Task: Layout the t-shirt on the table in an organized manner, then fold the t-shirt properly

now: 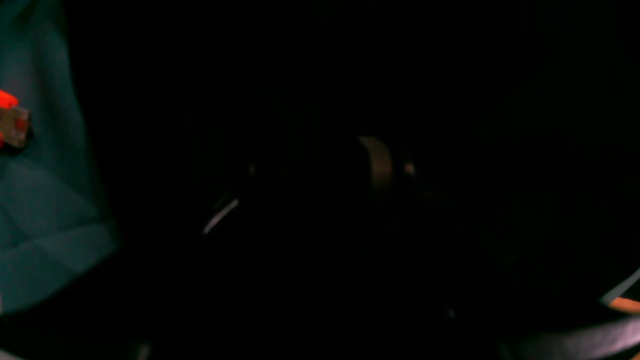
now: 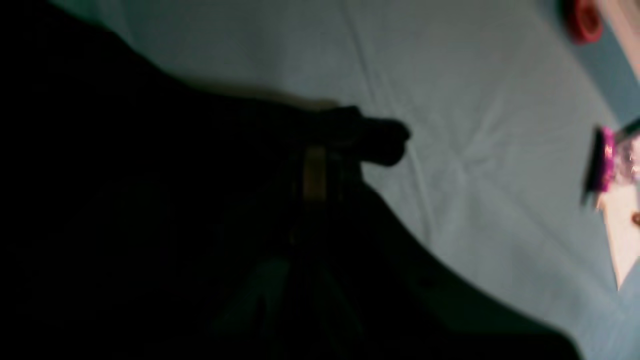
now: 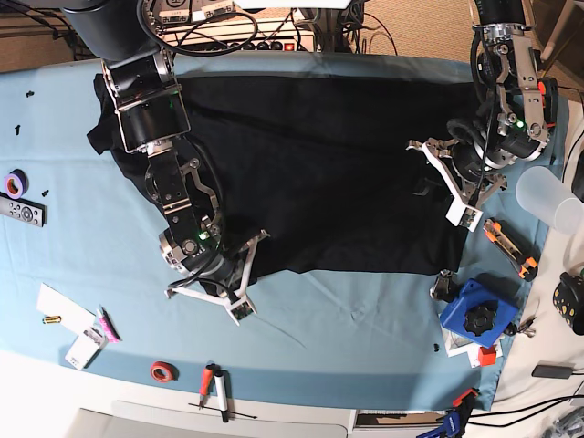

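Left wrist view: almost wholly dark; black t-shirt [image 1: 350,100] fills the lens, with a strip of the blue table [image 1: 45,210] at the left edge. Jaw spread impossible to tell here.
Left wrist risk: with cloth this close and nothing legible, likely to close on several layers or miss the edge altogether.

Right wrist view: right gripper [image 2: 370,137] closed, with dark shirt fabric [image 2: 150,200] bunched at its tips, apparently pinched; light table cloth [image 2: 475,125] beyond, creased. Blurred.
Right wrist risk: thin pinch near the hem, likely to slip out under a pull, or drag the table cover along.

Base view: t-shirt [image 3: 319,164] spread plain side up across the far half of the table [image 3: 347,328]. Right gripper [image 3: 239,274] at the near hem; left gripper [image 3: 452,182] at the shirt's side edge, jaws apart, holding nothing certain.
Base risk: uneven pulling, hence skewed fold.

Containers: translucent cup [image 3: 547,196] at the table's edge, seemingly empty; blue box [image 3: 474,319] near the corner, contents unclear.
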Motion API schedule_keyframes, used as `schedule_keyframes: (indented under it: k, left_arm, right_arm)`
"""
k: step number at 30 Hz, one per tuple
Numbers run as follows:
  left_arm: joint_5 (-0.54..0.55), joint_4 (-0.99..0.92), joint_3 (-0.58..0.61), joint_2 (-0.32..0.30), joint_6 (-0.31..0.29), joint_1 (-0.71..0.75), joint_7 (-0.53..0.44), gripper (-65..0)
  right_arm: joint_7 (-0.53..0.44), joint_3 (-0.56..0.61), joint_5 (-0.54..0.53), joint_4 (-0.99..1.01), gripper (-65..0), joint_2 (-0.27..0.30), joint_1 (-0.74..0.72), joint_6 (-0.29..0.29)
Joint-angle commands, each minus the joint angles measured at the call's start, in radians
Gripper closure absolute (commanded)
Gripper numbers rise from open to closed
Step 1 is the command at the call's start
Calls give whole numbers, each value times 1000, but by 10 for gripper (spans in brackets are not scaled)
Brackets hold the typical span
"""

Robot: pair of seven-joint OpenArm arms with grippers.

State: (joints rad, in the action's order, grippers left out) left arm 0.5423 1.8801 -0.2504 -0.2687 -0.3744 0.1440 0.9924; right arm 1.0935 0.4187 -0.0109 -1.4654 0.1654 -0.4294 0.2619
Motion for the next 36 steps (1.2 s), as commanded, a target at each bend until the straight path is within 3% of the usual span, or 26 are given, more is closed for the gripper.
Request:
schedule_keyframes:
  k: [1,6,11,15,16,22,27,28,32,36]
  left_arm:
    - [11,15,-5,-8,-4,-11,-24,-258]
    - [11,15,-5,-8,-4,-11,-24,-258]
    - [11,15,-5,-8,-4,-11,-24,-258]
    - [11,15,-5,-8,-4,-11,-24,-258]
    - [11,15,-5,-8,-4,-11,-24,-258]
    - [11,15,-5,-8,-4,-11,-24,-258]
    - [11,15,-5,-8,-5,-11,-24,-258]
    - [11,15,-5,-8,-4,-11,-24,-258]
    - [11,15,-5,-8,-4,-11,-24,-258]
    - [11,15,-5,-8,-4,-11,-24,-258]
  right_arm:
    - [-11,-5,3,-31,0,0,-31,-3]
    - [5,-5,4,-42,0,1,-31,-5]
    - [109,-5,3,-42,0,1,-31,-3]
    - [150,-5,3,-42,-196,1,-16,28]
    - [138,-5,3,-41,-211,1,-3,21]
    - [80,-5,8,4,-211,1,77,-27]
    - [87,-5,-1,6,-211,0,115,-27]
    - [89,-5,-32,6,-211,-3,120,-22]
    - [135,5,-229,6,-211,-8,125,95]
    - [135,20,-307,6,-211,-8,124,154]
